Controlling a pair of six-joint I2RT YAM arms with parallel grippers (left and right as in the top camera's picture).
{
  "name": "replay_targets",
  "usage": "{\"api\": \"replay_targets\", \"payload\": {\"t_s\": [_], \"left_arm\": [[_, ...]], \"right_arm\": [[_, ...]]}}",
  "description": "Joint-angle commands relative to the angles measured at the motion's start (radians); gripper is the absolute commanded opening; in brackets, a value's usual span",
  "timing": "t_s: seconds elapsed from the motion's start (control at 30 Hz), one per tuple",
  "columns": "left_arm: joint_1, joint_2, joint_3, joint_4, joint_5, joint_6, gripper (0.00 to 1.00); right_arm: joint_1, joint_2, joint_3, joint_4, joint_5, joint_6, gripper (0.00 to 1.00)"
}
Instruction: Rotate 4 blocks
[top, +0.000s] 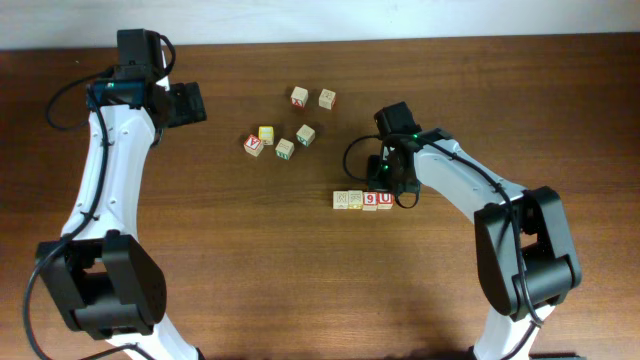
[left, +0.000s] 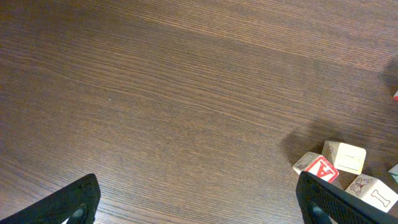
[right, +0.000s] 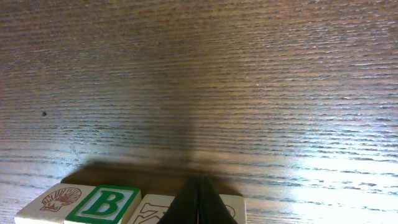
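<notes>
Four pale wooden blocks sit side by side in a row: a yellow-green-marked one (top: 341, 200), a yellow-marked one (top: 355, 200), the red "9" (top: 370, 200) and the red "U" (top: 385, 200). My right gripper (top: 381, 186) is shut, its tips just behind the "9" and "U" end of the row, holding nothing. In the right wrist view the shut tips (right: 200, 186) point down between two blocks (right: 155, 211) (right: 235, 208), with a green "B" face (right: 106, 204) and a shell face (right: 59, 202) to the left. My left gripper (top: 198, 103) is open at the far left, away from the row.
Several loose cubes lie behind the row: two at the back (top: 299, 96) (top: 327, 98), the red "A" cube (top: 253, 144), a yellow-faced cube (top: 266, 134) and two more (top: 285, 149) (top: 306, 134). The left wrist view shows the "A" cube (left: 323, 168) by my right finger (left: 329, 199).
</notes>
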Motion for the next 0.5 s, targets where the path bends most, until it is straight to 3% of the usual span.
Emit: {"api": "replay_targets", "payload": {"t_s": [0.0, 0.17, 0.3, 0.47], "left_arm": [[0.002, -0.001, 0.011, 0.002, 0.003, -0.012, 0.99], [0.002, -0.001, 0.011, 0.002, 0.003, -0.012, 0.99], [0.002, -0.001, 0.011, 0.002, 0.003, -0.012, 0.99], [0.002, -0.001, 0.011, 0.002, 0.003, -0.012, 0.99]], "right_arm": [[0.0, 0.005, 0.021, 0.016, -0.005, -0.009, 0.04], [-0.158, -0.086, 0.072, -0.191, -0.108, -0.014, 0.04], [-0.152, -0.082, -0.09, -0.063, -0.193, -0.036, 0.04], [-0.09, -0.059, -0.106, -0.009, -0.206, -0.063, 0.04]]}}
